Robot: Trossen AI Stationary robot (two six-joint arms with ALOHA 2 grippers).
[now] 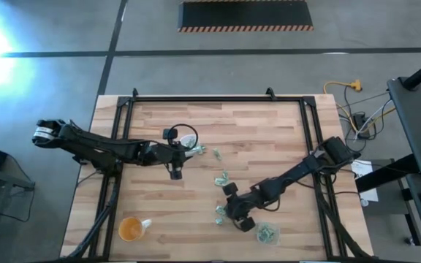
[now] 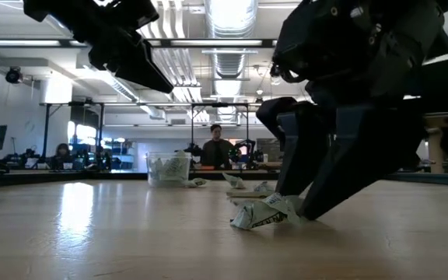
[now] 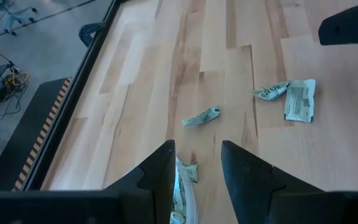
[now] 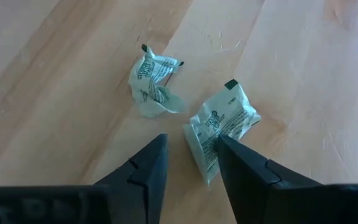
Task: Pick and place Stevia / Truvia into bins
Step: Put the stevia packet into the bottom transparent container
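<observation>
The right hand point(image 4: 188, 165) is lowered open onto the table point(image 4: 55, 74), one crumpled packet point(image 4: 219, 127) between its fingers, another point(image 4: 154, 84) just ahead. The left hand point(image 3: 197, 171) is held open above a bin point(image 1: 188, 139).

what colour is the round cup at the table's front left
Orange-tinted round plastic cup, clearest in the high view.

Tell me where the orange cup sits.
High view: the orange cup stands near the table's front left corner, alone, clear of both arms.

The crumpled packets point(image 4: 219, 127) carry green print, too small to read.
</observation>
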